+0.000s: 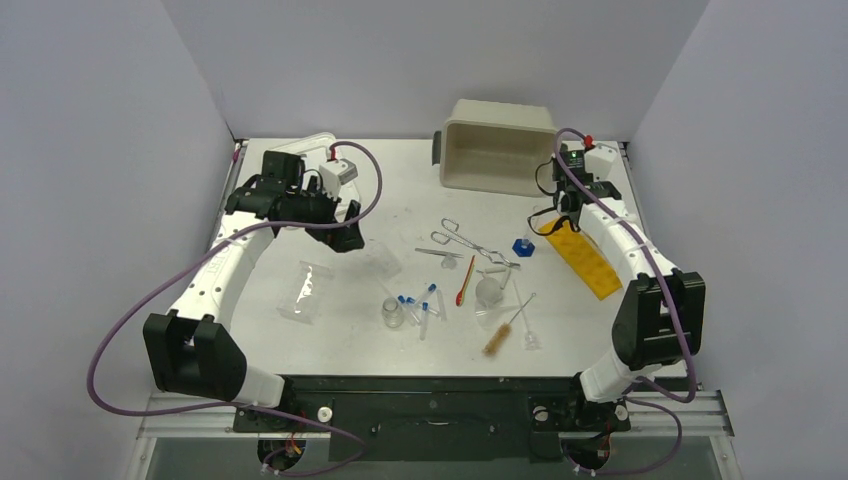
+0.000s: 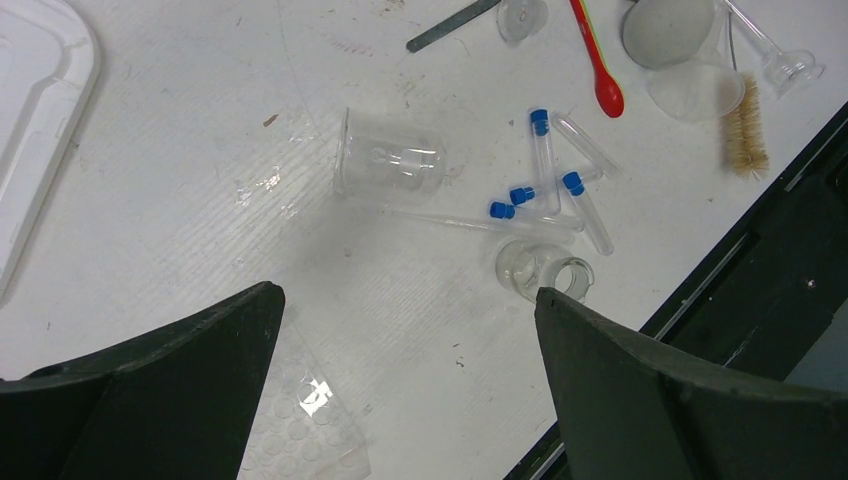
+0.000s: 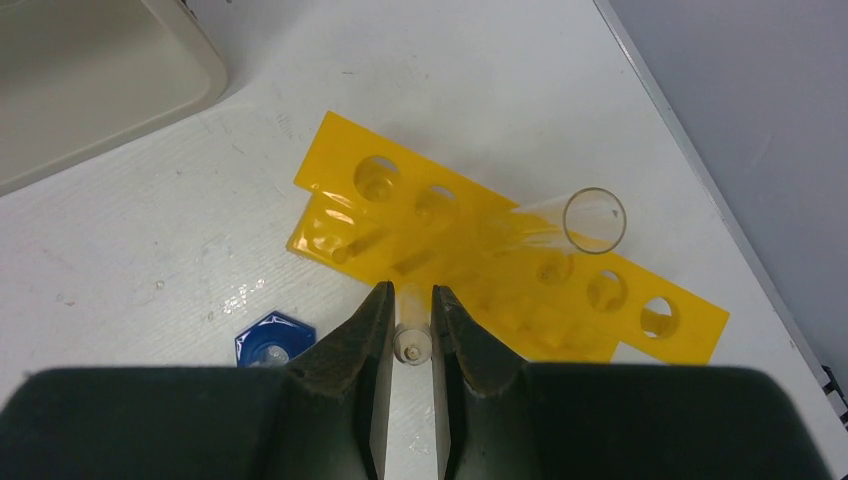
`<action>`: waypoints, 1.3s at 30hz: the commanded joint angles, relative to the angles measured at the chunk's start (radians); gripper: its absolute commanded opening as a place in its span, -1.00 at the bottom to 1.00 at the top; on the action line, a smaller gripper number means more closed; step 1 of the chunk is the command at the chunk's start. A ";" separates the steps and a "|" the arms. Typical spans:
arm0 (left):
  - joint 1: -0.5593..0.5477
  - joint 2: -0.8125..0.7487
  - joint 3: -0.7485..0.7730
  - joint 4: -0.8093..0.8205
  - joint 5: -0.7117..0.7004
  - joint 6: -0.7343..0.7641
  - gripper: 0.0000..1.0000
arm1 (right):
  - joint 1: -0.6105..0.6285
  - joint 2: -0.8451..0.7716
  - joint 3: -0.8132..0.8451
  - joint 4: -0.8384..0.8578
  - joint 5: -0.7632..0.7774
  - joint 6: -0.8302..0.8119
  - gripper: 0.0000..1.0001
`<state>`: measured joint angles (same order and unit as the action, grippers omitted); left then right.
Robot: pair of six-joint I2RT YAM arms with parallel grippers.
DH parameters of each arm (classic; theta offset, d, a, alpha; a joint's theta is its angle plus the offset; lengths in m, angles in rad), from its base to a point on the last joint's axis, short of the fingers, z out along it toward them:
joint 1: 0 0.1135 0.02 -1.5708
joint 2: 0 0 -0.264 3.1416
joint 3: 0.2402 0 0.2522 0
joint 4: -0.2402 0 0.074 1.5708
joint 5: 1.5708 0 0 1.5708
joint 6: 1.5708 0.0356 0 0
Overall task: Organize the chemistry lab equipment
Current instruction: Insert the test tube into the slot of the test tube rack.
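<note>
Nearest the arm bases, the brown-bristled brush (image 1: 497, 340) and the blue-capped tubes (image 2: 545, 185) lay loose on the table (image 1: 400, 190), with a tipped glass beaker (image 2: 390, 160) just beside the tubes. The left gripper (image 2: 405, 300) hung behind and to the left of them, jaws spread wide and empty. Farther off, the right gripper (image 3: 410, 295) pinched a clear tube (image 3: 410, 345) by the yellow tube rack (image 3: 480, 260), near the beige tub (image 1: 500, 150).

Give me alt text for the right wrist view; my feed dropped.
The right gripper is shut on a slim clear tube over the near edge of a yellow rack with round holes. An open clear tube leans in the rack; a blue hexagonal piece lies left, a beige tub corner upper left.
</note>
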<state>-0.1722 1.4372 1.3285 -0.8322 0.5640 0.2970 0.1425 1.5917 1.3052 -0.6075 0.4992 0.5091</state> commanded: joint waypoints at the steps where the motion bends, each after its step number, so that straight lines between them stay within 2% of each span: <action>1: 0.015 -0.004 0.039 0.029 0.011 0.017 0.93 | -0.009 0.006 -0.012 0.063 0.034 0.010 -1.00; 32: 0.033 -0.019 0.035 0.028 0.000 0.026 0.93 | -0.011 0.034 -0.116 0.147 0.037 0.029 -1.00; 34: 0.034 -0.020 0.035 0.030 -0.004 0.028 0.93 | -0.009 0.026 -0.124 0.153 0.035 0.033 -0.78; 35: 0.034 -0.021 0.035 0.030 -0.005 0.028 0.93 | -0.008 0.021 -0.132 0.153 0.035 0.036 -0.57; 36: 0.035 -0.019 0.035 0.030 -0.008 0.028 0.93 | -0.008 0.011 -0.136 0.158 0.036 0.039 -0.47; 38: 0.037 -0.018 0.037 0.030 -0.011 0.028 0.93 | -0.008 -0.010 -0.146 0.160 0.033 0.052 -0.16; 39: 0.037 -0.018 0.037 0.029 -0.011 0.028 0.93 | -0.007 -0.024 -0.147 0.160 0.029 0.056 -0.11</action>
<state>-0.1467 1.4372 1.3285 -0.8268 0.5537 0.3088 0.1379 1.6310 1.1713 -0.4751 0.5163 0.5423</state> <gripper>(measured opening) 0.968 0.384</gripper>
